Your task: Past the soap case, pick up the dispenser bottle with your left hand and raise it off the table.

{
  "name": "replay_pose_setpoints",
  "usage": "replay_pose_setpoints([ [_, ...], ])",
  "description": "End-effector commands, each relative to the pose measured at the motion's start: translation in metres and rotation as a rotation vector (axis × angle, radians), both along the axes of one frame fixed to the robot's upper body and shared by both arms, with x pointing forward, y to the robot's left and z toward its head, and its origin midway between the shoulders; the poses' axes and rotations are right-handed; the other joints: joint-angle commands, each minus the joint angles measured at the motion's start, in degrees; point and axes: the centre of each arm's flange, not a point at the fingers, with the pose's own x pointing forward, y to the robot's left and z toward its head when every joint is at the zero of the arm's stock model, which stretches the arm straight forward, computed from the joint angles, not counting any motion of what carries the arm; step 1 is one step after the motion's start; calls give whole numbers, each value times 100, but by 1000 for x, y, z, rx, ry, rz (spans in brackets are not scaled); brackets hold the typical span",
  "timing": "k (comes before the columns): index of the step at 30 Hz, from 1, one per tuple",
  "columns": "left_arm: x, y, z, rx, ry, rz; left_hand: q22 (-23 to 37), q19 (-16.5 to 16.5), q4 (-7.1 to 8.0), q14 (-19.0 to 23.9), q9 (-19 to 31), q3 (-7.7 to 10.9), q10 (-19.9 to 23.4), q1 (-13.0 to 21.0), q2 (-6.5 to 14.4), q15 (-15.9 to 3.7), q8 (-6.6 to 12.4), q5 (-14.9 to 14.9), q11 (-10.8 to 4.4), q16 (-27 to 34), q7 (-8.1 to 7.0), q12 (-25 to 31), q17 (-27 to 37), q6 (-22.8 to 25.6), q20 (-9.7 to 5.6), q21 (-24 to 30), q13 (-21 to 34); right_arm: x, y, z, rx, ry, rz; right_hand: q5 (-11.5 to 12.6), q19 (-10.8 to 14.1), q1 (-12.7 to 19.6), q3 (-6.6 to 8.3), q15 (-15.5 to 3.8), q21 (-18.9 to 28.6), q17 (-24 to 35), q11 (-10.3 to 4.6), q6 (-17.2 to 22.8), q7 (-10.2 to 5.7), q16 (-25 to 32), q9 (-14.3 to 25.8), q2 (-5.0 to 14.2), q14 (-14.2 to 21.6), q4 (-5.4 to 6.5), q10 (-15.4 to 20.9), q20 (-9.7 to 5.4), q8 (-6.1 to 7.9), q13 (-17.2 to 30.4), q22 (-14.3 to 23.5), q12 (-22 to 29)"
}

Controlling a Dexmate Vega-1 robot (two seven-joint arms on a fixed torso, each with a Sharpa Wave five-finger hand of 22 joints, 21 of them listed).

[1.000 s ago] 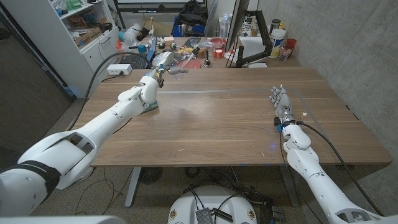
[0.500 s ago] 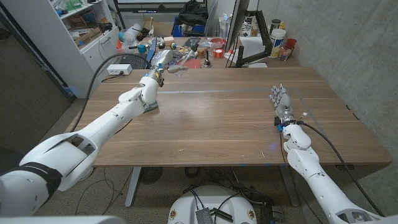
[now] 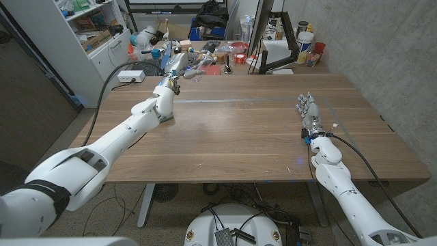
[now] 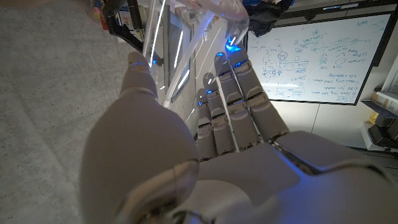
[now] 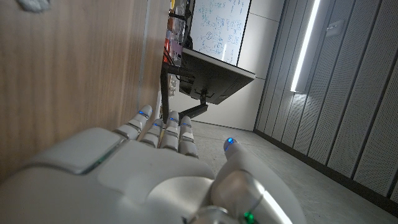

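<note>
My left hand [image 3: 176, 70] is stretched out over the table's far left edge and grips a clear plastic dispenser bottle [image 3: 192, 70], which hangs above the wood. In the left wrist view the clear bottle [image 4: 198, 30] sits between the thumb and the fingers [image 4: 231, 87] of my left hand [image 4: 205, 143]. A small teal soap case [image 3: 166, 118] lies on the table under my left forearm, partly hidden by it. My right hand [image 3: 308, 113] stands at the table's right side with its fingers straight and apart, holding nothing; its back fills the right wrist view [image 5: 155, 168].
Behind the table [image 3: 232, 137] stands a second table cluttered with tools and bottles [image 3: 218, 51]. A black monitor stand [image 3: 273, 61] and cans [image 3: 305, 48] sit at the back right. A white power strip [image 3: 130, 76] and a shelf [image 3: 89, 27] are at the left.
My left hand has carried the clear bottle a little higher. The right hand has stayed still.
</note>
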Motion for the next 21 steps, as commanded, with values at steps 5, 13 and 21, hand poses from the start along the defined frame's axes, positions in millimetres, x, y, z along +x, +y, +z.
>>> replay_pose_setpoints([
  [5,-3,3,0,-64,-43,-23,15,422,116,850,24,548,1354,783,867,-1227,16,39,-1284,16,-676,7,29,950,-672,59,26,-1,1,-3,5,3,-1,22,24,-40,-12,11,-18,14,12,48,6,6,31,34,36,-2,36,-345,19,16,22,-17],
  [13,-4,4,1,-78,-61,-30,14,432,123,863,24,556,1364,772,869,-1222,7,33,-1282,10,-675,-5,27,959,-675,64,22,-3,2,-4,7,1,-6,23,28,-41,-13,10,-33,14,18,47,5,4,31,35,32,-2,28,-346,19,16,23,-20],
  [21,-8,4,2,-88,-85,-35,13,438,130,875,23,565,1378,763,872,-1221,4,29,-1281,5,-692,-12,26,982,-678,67,23,-7,1,-5,7,-7,-11,23,37,-41,-14,15,-44,14,22,48,12,5,31,34,37,-2,33,-340,19,16,23,-18],
])
